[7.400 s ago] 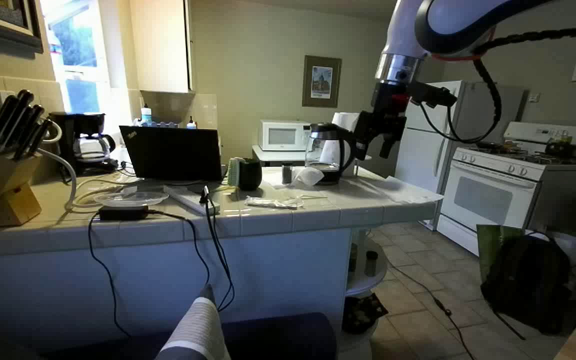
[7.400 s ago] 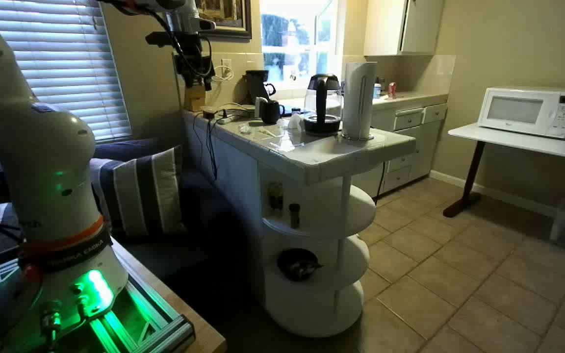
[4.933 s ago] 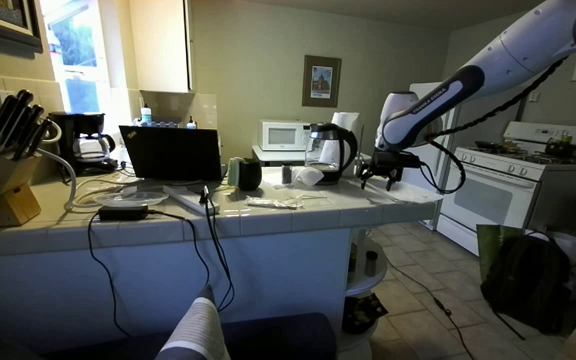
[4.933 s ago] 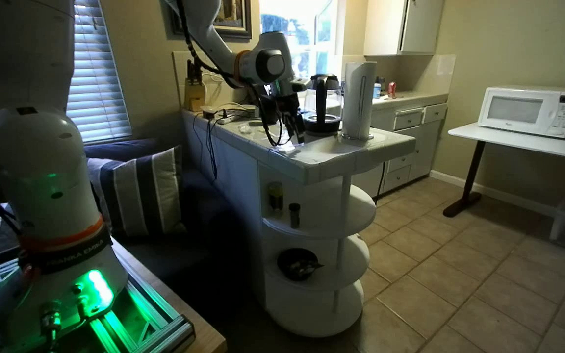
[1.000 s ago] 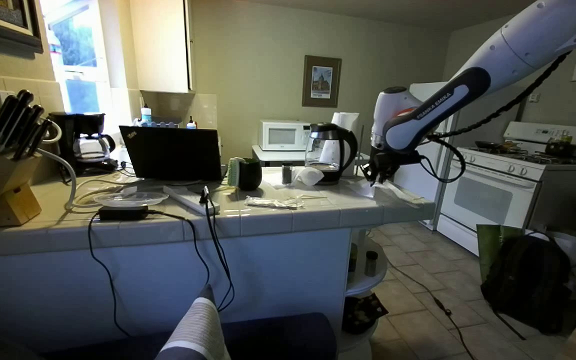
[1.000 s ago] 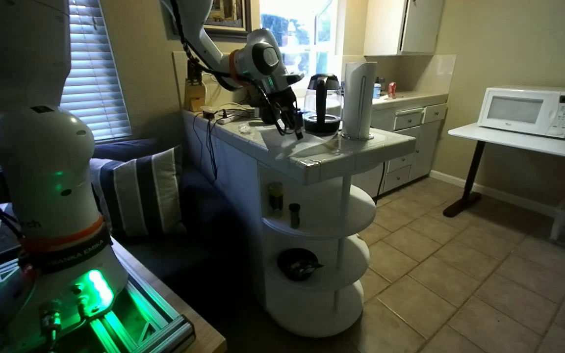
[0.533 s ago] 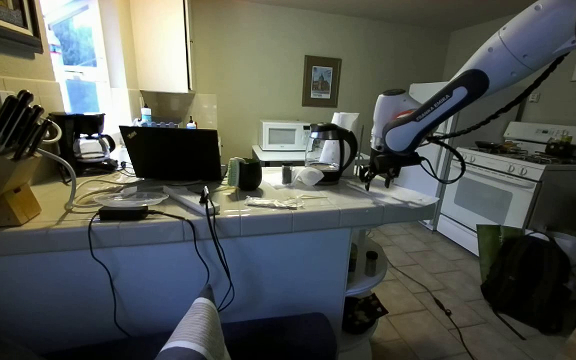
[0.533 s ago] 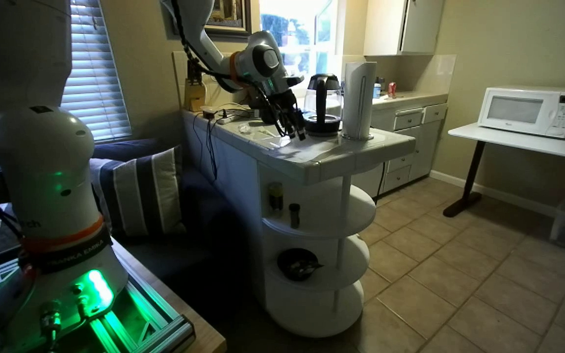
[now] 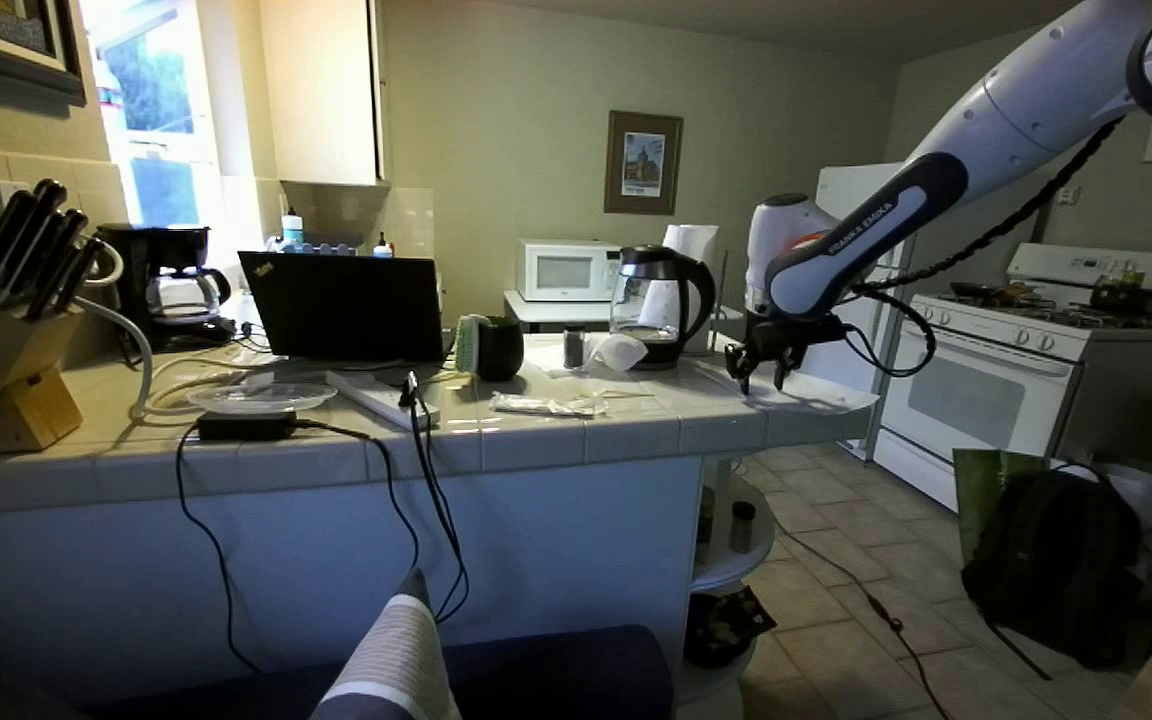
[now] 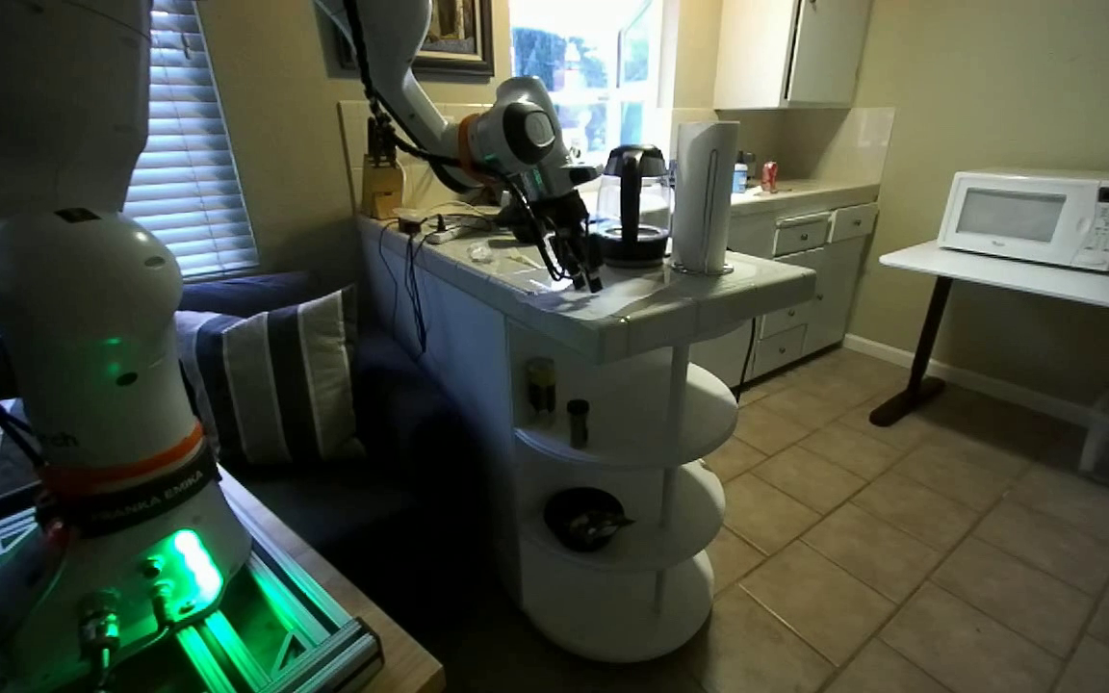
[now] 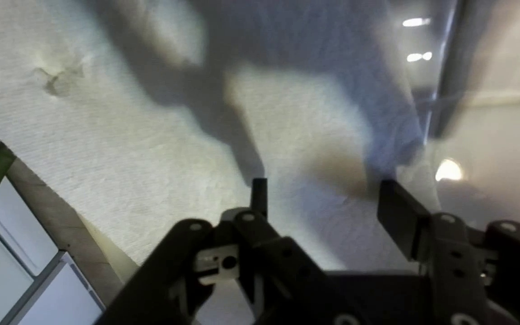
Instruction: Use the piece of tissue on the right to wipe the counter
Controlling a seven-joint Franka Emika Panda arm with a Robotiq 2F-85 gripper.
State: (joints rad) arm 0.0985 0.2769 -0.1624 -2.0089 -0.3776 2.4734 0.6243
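Observation:
The piece of tissue [image 9: 826,391] is a thin white rumpled sheet lying on the end of the counter [image 9: 536,442]. It also shows in an exterior view [image 10: 603,298], near the counter's [image 10: 757,287] corner. In the wrist view the tissue [image 11: 151,180] fills most of the picture, with glossy counter tile [image 11: 503,140] at its right. My gripper [image 9: 764,387] points down over the tissue, also in an exterior view [image 10: 588,287]. In the wrist view the gripper [image 11: 323,185] has its fingers wide apart with nothing between them. The fingertips are at or just above the tissue; I cannot tell if they touch.
A glass kettle [image 9: 646,310] and a paper towel roll [image 10: 704,197] stand close beside the gripper. A dark mug [image 9: 499,350], a packet [image 9: 546,404] and a laptop [image 9: 344,306] are farther along the counter. The stove [image 9: 996,370] stands beyond the counter's end.
My gripper came down from above the counter. A second ago it held the tissue lifted and bunched; then the fingers opened, the tissue fell flat, and the gripper moved lower.

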